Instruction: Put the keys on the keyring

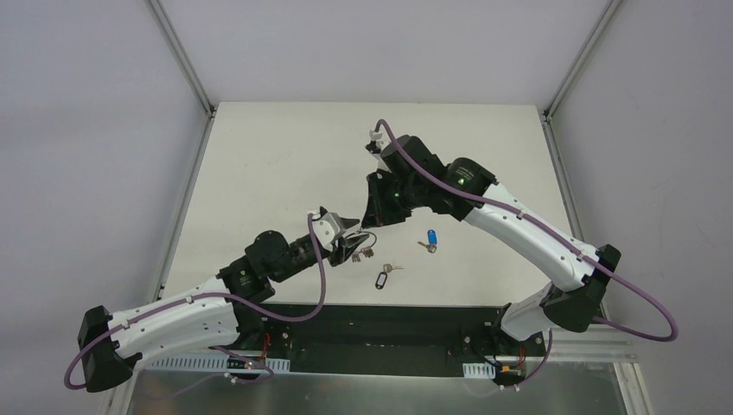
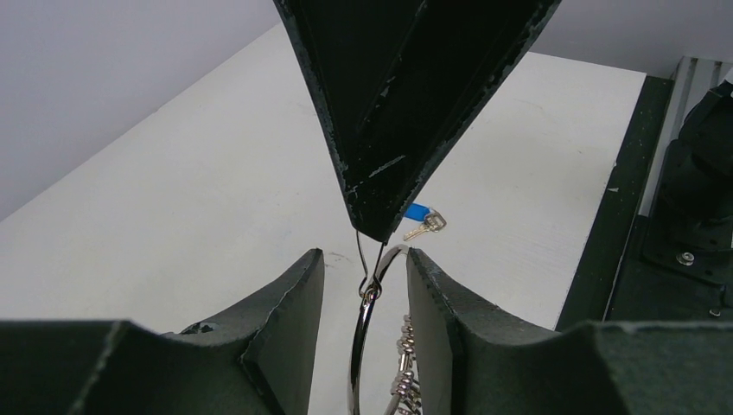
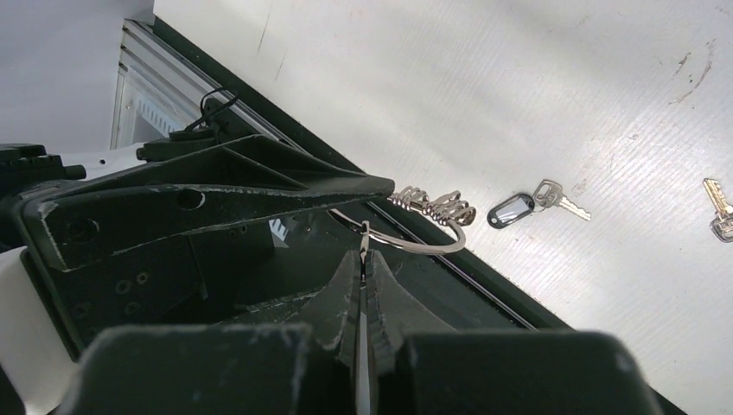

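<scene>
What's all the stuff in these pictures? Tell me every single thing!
keyring: one, silver, between the two grippers, with several small metal pieces on it
black key: one, black head, on the table near the front edge
blue key: one, blue head, on the table, right of the keyring
table: one, white, under everything
left gripper: one, black, fingers apart on either side of the keyring
right gripper: one, black, pinched shut on the keyring's wire

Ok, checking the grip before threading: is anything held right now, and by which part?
The right gripper pinches the keyring by its thin wire loop. The left gripper only flanks the ring and is not clamped on it.
</scene>
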### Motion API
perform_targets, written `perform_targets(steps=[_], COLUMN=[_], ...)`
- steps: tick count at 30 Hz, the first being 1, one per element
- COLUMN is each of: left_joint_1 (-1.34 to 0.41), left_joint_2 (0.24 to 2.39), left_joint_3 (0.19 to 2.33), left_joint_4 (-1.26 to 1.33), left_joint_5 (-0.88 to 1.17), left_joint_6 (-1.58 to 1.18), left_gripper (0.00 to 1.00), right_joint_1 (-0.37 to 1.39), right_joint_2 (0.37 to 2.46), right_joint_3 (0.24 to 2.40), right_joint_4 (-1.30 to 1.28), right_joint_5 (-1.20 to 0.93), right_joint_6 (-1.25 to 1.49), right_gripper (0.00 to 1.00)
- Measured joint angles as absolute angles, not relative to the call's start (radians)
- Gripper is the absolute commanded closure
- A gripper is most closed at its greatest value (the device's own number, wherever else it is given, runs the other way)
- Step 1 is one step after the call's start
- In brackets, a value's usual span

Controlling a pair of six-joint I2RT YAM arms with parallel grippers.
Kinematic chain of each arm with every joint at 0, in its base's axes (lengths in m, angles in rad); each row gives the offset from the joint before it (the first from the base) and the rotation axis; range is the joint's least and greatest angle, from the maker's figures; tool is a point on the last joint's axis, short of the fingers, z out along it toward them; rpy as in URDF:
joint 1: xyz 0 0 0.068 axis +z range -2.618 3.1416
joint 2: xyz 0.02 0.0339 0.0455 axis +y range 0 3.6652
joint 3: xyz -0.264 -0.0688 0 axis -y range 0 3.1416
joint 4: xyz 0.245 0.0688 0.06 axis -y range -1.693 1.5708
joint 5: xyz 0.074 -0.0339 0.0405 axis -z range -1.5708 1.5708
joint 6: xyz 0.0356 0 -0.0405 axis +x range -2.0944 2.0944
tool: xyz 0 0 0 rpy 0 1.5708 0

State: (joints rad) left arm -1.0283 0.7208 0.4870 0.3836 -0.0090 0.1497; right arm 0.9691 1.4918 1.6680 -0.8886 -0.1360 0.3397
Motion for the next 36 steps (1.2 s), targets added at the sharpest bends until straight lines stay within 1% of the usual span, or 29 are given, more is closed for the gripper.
perform_targets(steps=[7, 9, 10, 14, 16, 36], left_joint_1=[-1.028, -1.028, -1.028, -1.028, -1.028, -1.028], left_joint_2=[0.698, 0.698, 0.698, 0.699, 0.700, 0.697], left_joint_3=[0.472, 0.472, 0.472, 0.472, 0.472, 0.459], left_joint_4=[0.411, 0.414, 0.415, 0.415, 0.414, 0.432], left_joint_5=[-0.009, -0.009, -0.009, 0.000, 0.007, 0.018], left_joint_6=[0.150, 0.150, 0.150, 0.150, 0.150, 0.110], left_gripper=[0.63, 0.65, 0.69, 0.93, 1.00, 1.00], right_joint_1=[0.982, 0.984, 0.985, 0.986, 0.986, 0.986], right_joint_2=[1.492, 1.494, 1.495, 1.496, 1.496, 1.487], right_joint_3=[1.668, 1.674, 1.677, 1.683, 1.683, 1.671], right_joint_4=[-0.889, -0.889, -0.889, -0.889, -0.888, -0.886], right_joint_5=[-0.138, -0.138, -0.138, -0.139, -0.138, -0.146], right_joint_6=[0.340, 0.340, 0.340, 0.340, 0.340, 0.350], right_gripper=[1.00, 1.00, 1.00, 1.00, 1.00, 1.00])
